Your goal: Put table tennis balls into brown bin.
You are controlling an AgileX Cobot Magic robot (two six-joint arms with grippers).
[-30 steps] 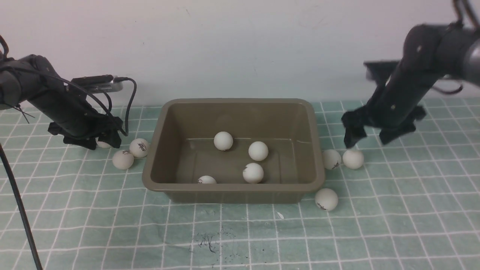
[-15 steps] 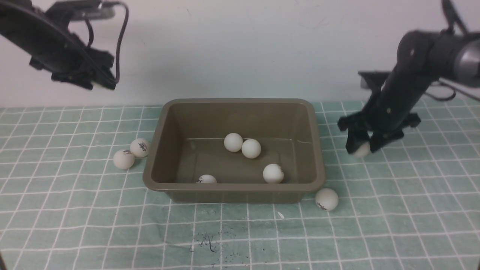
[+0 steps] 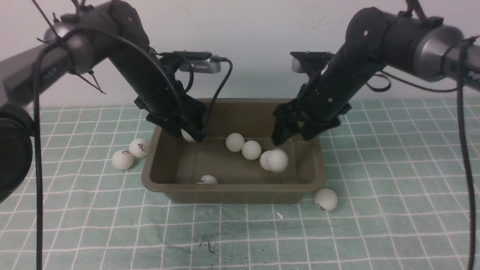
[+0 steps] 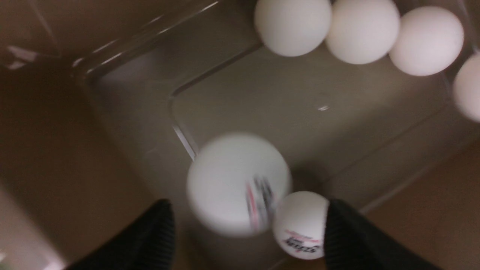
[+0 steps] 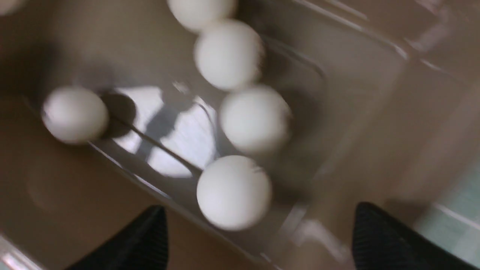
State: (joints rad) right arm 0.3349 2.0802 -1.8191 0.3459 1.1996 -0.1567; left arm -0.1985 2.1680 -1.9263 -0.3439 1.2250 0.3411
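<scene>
Left gripper point(image 3: 188, 134) and right gripper point(image 3: 292, 138) angled down over the brown bin point(image 3: 232, 187), jaws spread, gripping nothing, table tennis balls point(image 3: 251, 150) inside — each wrist view shows a blurred loose ball point(image 4: 240, 183) between its fingertips — front view alone shows three outside on the checked mat point(image 3: 375, 225).

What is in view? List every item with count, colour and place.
Olive-brown rectangular plastic bin: one, brown, mid-mat.
Small matte white table tennis balls in bin: six, white, two blurred beneath the grippers.
Table tennis balls on mat: three, white, two left of bin, one by its front right corner.
Pale green grid-lined mat: one, green, under everything.
Left gripper: one, black, open, above bin's left side.
Right gripper: one, black, open, above bin's right side.
</scene>
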